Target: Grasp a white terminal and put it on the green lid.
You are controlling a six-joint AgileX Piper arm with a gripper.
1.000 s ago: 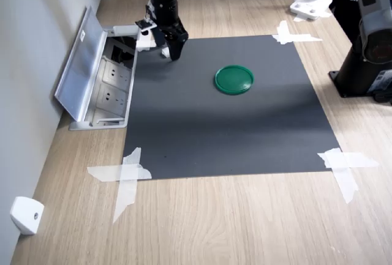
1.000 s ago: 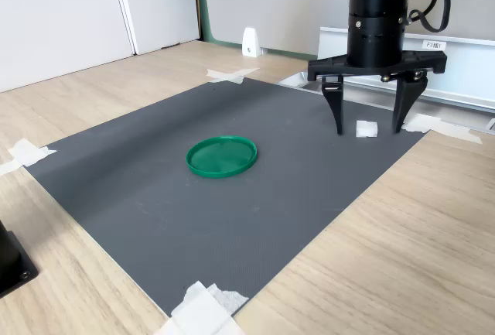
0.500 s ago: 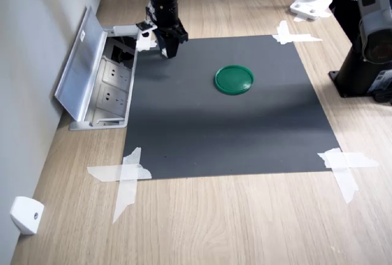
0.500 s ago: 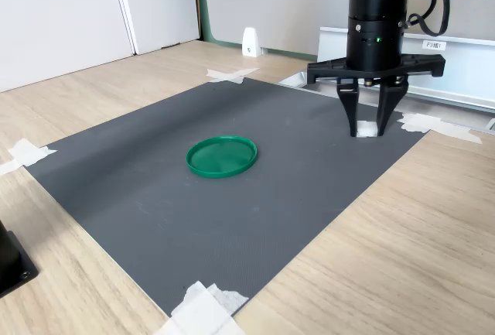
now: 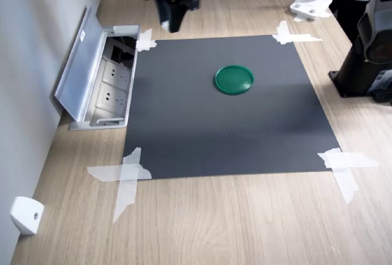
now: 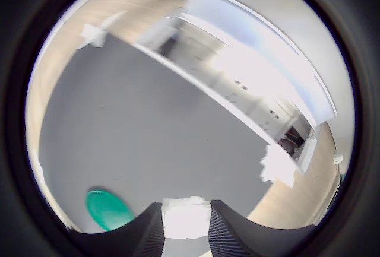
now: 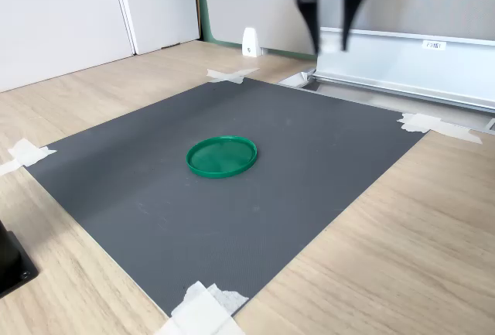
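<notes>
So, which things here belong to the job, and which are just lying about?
Job: tiny white cubic plastic terminal, clamped in black gripper; flat round green plastic lid.
Lying about: dark grey mat, white tape strips, white plastic wedge, open metal socket box.

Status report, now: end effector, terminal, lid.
End effector raised above the mat, shut on white terminal. Green lid empty on grey mat. Nothing in the way.

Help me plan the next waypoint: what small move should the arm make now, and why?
Probably carry sideways toward the green lid. The wrist view shows the white terminal pinched in the gripper, raised off the mat, while the lid sits bare.
</notes>
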